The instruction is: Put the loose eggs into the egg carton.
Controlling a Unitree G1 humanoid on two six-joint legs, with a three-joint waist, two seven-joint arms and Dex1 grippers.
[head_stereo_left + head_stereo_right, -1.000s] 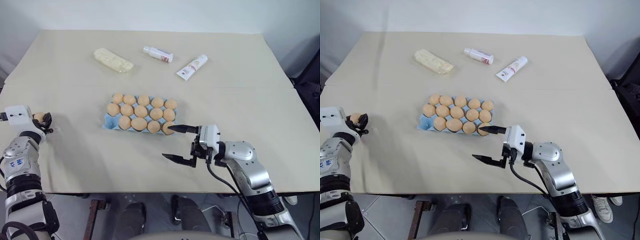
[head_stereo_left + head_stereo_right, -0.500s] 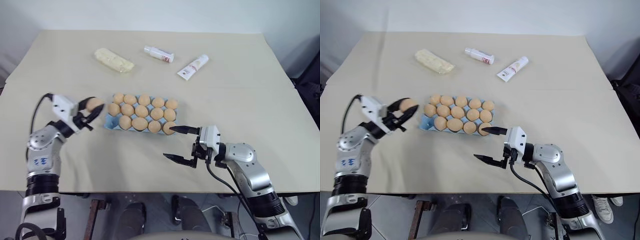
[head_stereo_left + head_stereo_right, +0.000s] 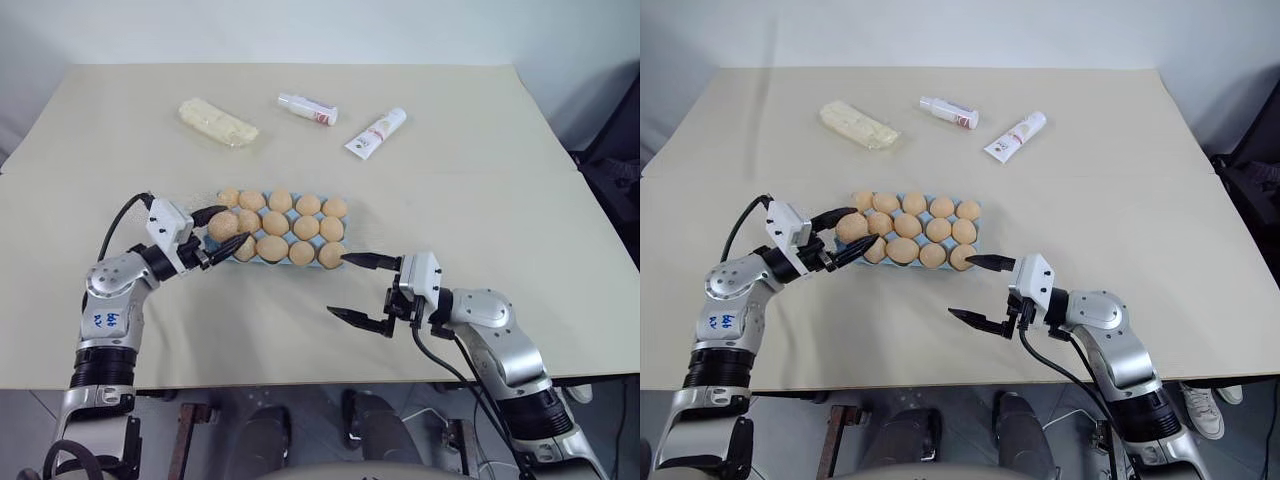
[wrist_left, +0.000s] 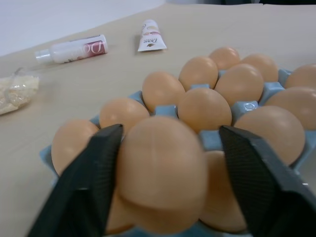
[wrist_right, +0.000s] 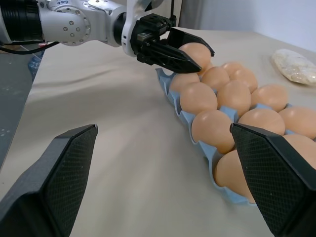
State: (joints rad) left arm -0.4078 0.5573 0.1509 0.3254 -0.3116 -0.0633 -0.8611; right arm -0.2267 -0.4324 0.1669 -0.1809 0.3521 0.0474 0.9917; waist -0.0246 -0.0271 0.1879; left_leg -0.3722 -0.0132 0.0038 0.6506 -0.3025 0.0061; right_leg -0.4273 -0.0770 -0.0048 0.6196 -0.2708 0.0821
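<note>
Left tool [image 3: 222, 229] sits at the carton's [image 3: 334, 231] left end with its two black fingers spread around one egg [image 3: 222, 225]; in the left wrist view one finger [image 4: 91, 170] lies against the egg's side and the other [image 4: 249, 170] stands off it with a gap, so I take the jaws to be apart and the egg to be resting in, or just over, the corner cup. Right tool [image 3: 355, 288] hangs wide open and empty near the carton's right end, its upper finger close to the end egg; whether it touches, I cannot tell.

Each egg should be light, rigid and brittle, with a smooth rounded shell that could slip out of hard fingers. I would pinch across the widest part of the belly, gently, and never near the ends, where it would squirt free. Too much squeeze cracks it; too little lets it roll.

Eggs here are tan-orange, matte, oval and all alike. They fill the pale blue moulded carton in three rows, near the middle of the counter [image 3: 500, 140]. I see no egg lying loose on the counter.
</note>
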